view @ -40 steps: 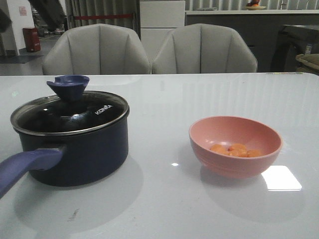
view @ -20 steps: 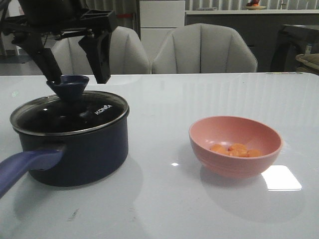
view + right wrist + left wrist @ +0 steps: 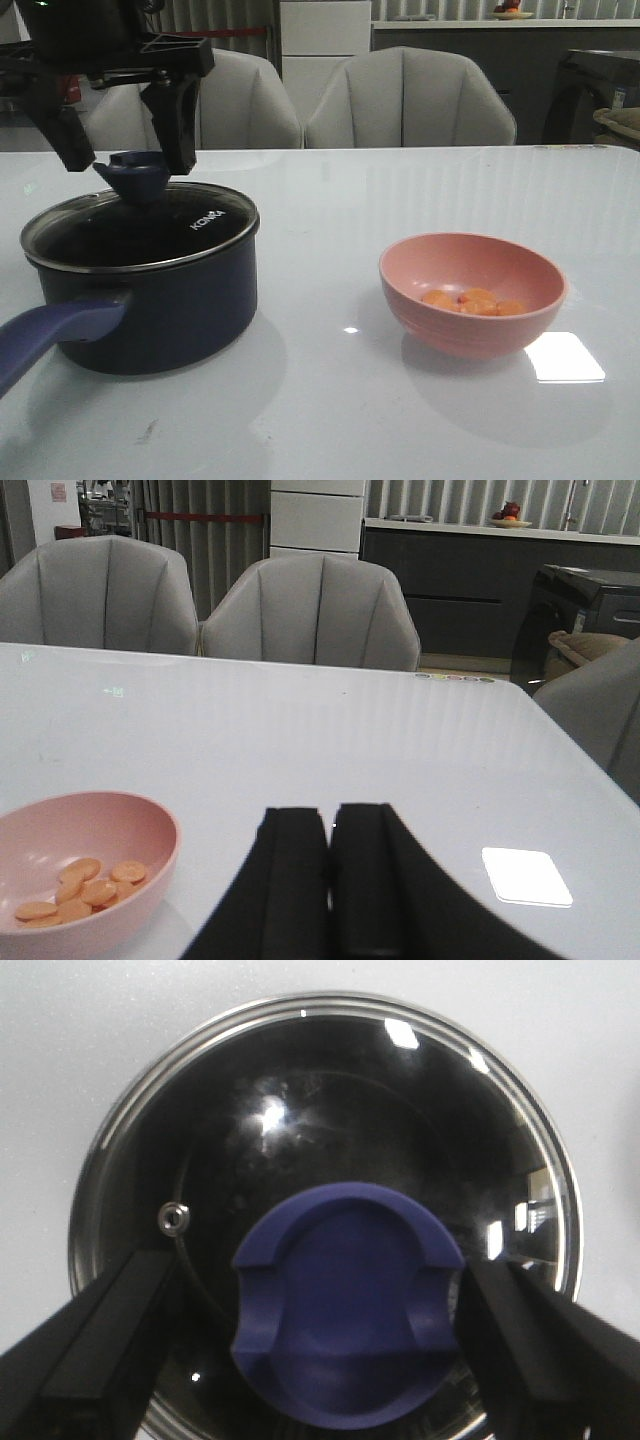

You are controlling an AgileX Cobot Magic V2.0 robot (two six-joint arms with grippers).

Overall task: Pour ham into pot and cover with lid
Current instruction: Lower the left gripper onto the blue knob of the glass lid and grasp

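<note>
Front view: left end effector [image 3: 122, 150] straddles the knob of the lid [image 3: 140, 222] on the pot [image 3: 150, 290], fingers spread, ready to lift; left wrist view shows the same unclosed straddle; right wrist view: right end effector [image 3: 330, 855] closed, empty, beside the pot's neighbouring bowl [image 3: 70, 880] of ham [image 3: 80, 885].

It looked like a showroom-style dining area: a glossy white table [image 3: 420, 200], padded grey chairs [image 3: 410, 98] and a dark counter [image 3: 450, 590] behind.

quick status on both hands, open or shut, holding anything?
Left hand: open, fingers either side of the lid knob, not gripping it.
Right hand: shut, holding nothing.
</note>
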